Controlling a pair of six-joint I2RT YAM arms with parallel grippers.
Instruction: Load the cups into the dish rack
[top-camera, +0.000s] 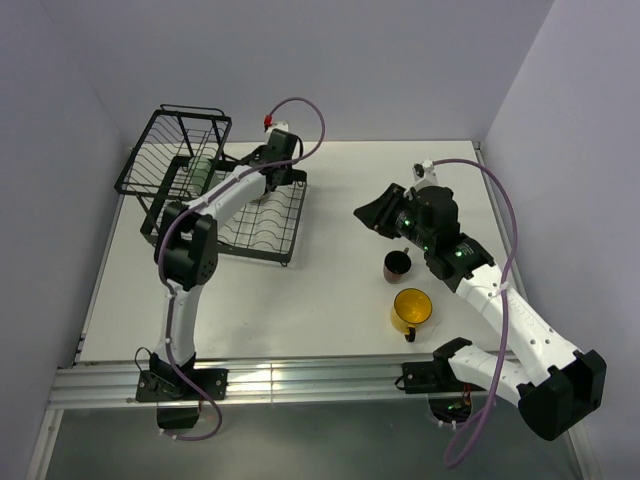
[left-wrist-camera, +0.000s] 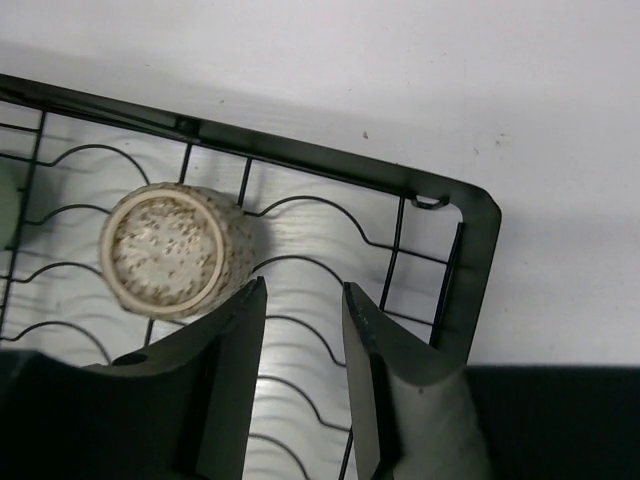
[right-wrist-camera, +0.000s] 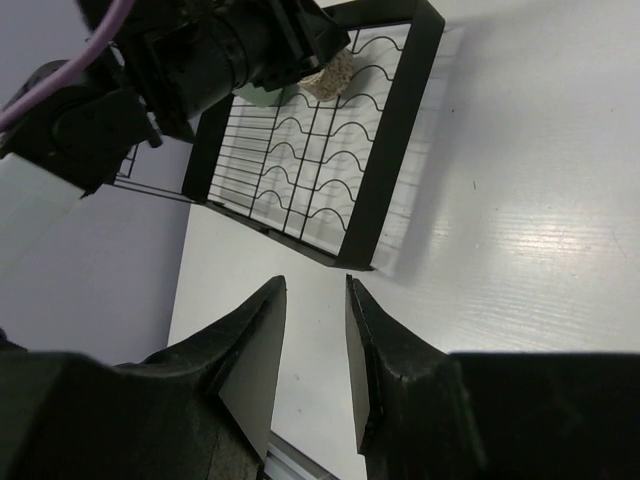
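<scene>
The black wire dish rack (top-camera: 296, 218) stands at the back left. The pale green tumbler (top-camera: 200, 172) sits in its basket section. The beige speckled cup (left-wrist-camera: 165, 250) rests on the slotted tray (left-wrist-camera: 300, 155), one round end facing the left wrist camera. My left gripper (left-wrist-camera: 305, 285) is open and empty just right of that cup, above the tray's corner. The dark brown mug (top-camera: 397, 265) and the yellow mug (top-camera: 411, 310) stand on the table at the right. My right gripper (top-camera: 372, 215) is open and empty above the table, left of the brown mug.
The right wrist view shows the rack (right-wrist-camera: 395, 140), the left arm (right-wrist-camera: 200, 60) over it and the beige cup (right-wrist-camera: 330, 75). Grey walls close the table at the back and both sides. A metal rail (top-camera: 300, 380) runs along the near edge.
</scene>
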